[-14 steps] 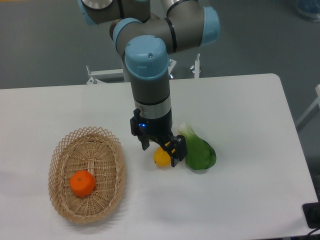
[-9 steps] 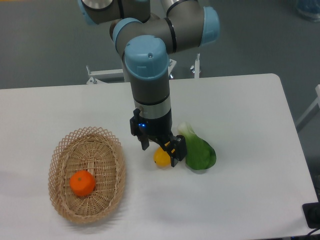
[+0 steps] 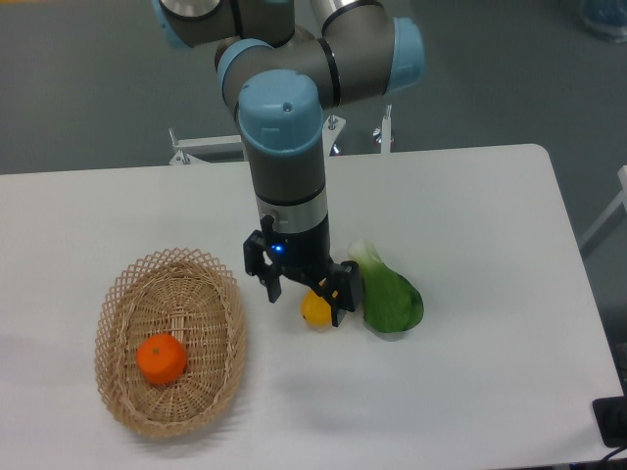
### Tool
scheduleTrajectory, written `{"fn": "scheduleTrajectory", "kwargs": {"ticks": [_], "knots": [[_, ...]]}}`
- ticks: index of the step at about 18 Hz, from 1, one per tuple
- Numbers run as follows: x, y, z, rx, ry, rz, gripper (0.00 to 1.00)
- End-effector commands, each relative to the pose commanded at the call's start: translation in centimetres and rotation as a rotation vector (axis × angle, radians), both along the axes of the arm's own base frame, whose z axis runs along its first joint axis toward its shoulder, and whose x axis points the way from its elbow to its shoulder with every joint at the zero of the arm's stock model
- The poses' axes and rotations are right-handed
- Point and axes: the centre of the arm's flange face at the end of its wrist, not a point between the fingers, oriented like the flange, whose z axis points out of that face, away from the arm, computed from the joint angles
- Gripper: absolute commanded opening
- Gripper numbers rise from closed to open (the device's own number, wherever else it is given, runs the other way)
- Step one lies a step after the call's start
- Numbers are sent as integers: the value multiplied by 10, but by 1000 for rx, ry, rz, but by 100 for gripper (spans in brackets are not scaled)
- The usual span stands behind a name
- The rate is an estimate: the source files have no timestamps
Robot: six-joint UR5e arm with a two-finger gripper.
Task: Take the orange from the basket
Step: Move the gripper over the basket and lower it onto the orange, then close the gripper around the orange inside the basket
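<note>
The orange (image 3: pixel 162 358) lies in the tan wicker basket (image 3: pixel 132 289) at the front left of the white table. My gripper (image 3: pixel 306 299) hangs from the arm to the right of the basket, above a small yellow fruit (image 3: pixel 315 310). Its fingers (image 3: pixel 273 284) stand apart and hold nothing. The gripper is well to the right of the orange and apart from the basket.
A green leafy vegetable (image 3: pixel 389 297) lies just right of the yellow fruit. The table's front edge runs along the bottom of the view. A dark object (image 3: pixel 612 423) sits at the bottom right corner.
The arm has shifted slightly to the left, toward the basket. The orange and basket have not moved.
</note>
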Motion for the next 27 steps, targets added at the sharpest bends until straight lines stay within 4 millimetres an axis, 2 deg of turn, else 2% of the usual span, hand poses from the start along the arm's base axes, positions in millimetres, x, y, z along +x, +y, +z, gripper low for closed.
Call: {"fn": "scheduleTrajectory", "kwargs": {"ticks": [4,5,7,9,11,14,16,18,19,25,27], "knots": [[35,21,-13,-9,-27,-61,100],[42,25,-23,-20,-39,-72,100],[70,43,-50,-44,-87,-68,100],[81,56,-74,-60,-131,-59,100],[95,64,-85,-62,-166,-87,100],[129,77,-103,-88,-185,-136,100],[135,79,-116,-107,-197,-142,100],[144,82,-120,-112,-202,-154,100],[149,81,-134,-132,-220,-133,100],[149,83,-163,-166,-248,-84,100],[150,85,-161,-153,-249,-74,100]]}}
